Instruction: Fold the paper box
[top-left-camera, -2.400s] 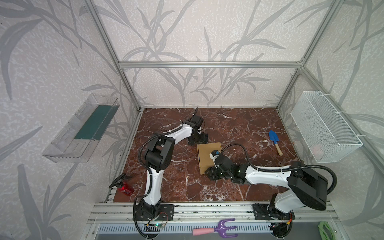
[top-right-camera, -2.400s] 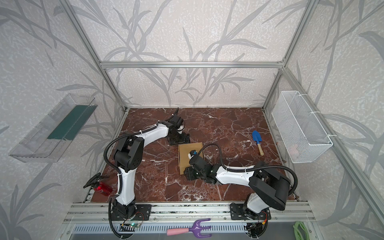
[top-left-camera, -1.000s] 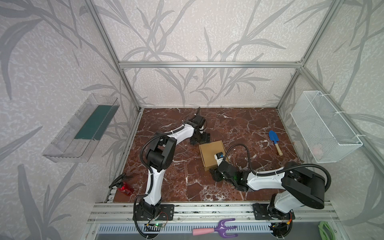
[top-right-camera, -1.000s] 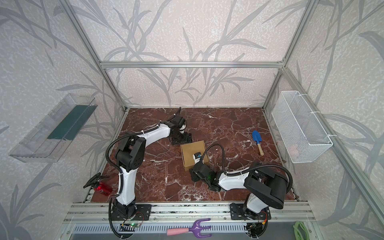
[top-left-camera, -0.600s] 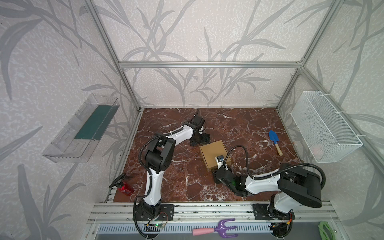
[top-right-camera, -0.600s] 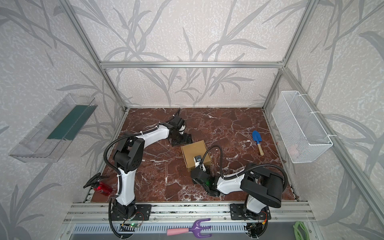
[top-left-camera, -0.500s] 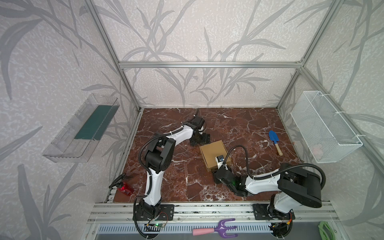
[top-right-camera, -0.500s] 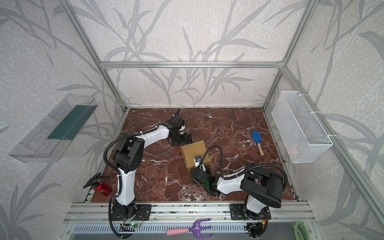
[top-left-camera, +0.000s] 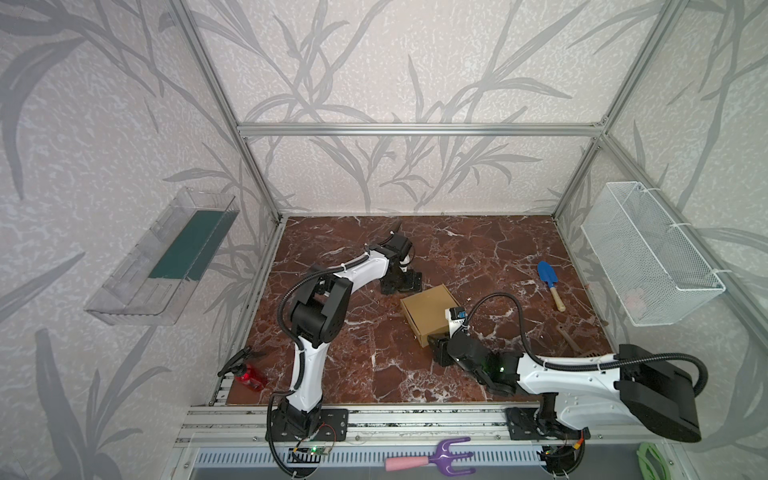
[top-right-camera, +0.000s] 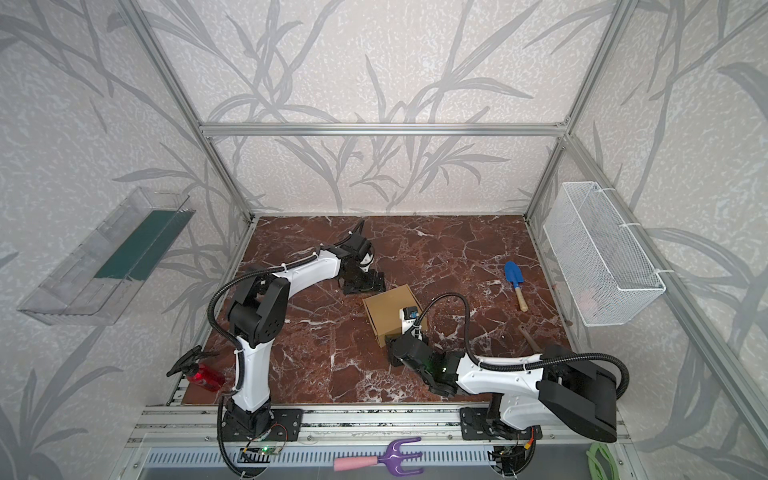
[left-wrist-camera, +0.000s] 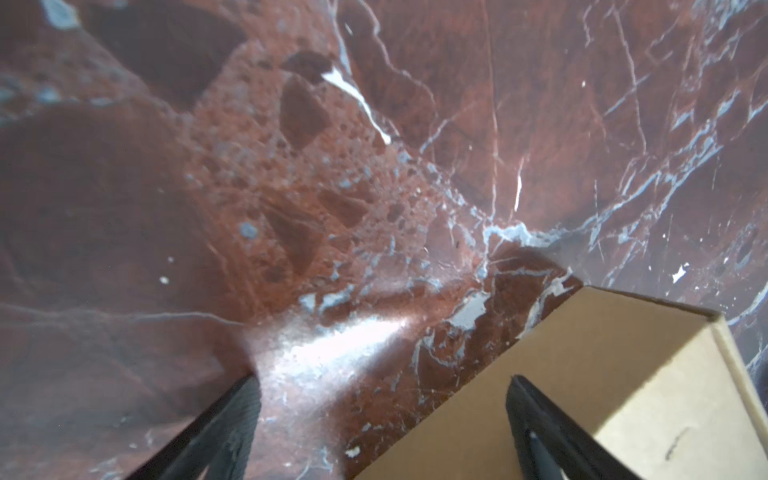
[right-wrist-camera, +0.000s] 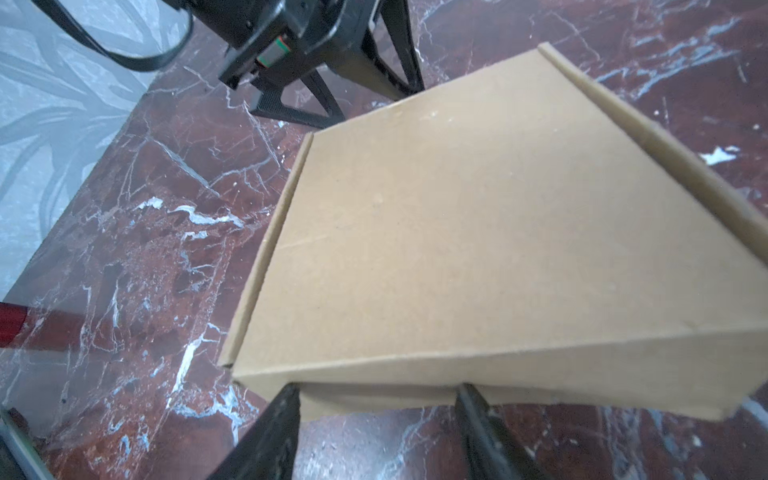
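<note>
Paper box (right-wrist-camera: 478, 232) runs out of the right wrist frame at one corner. Its front tab is blurred between the jaws of the right gripper (right-wrist-camera: 378, 392), and contact there cannot be judged. The left wrist frame cuts off most of the box. In both top views, a pinkish item (top-left-camera: 633, 297) in the wire basket (top-left-camera: 648, 249) off the worktop's right edge is too faint to name.

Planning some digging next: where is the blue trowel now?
In both top views the trowel lies on the right of the marble top, between the box and the wire basket.
</note>
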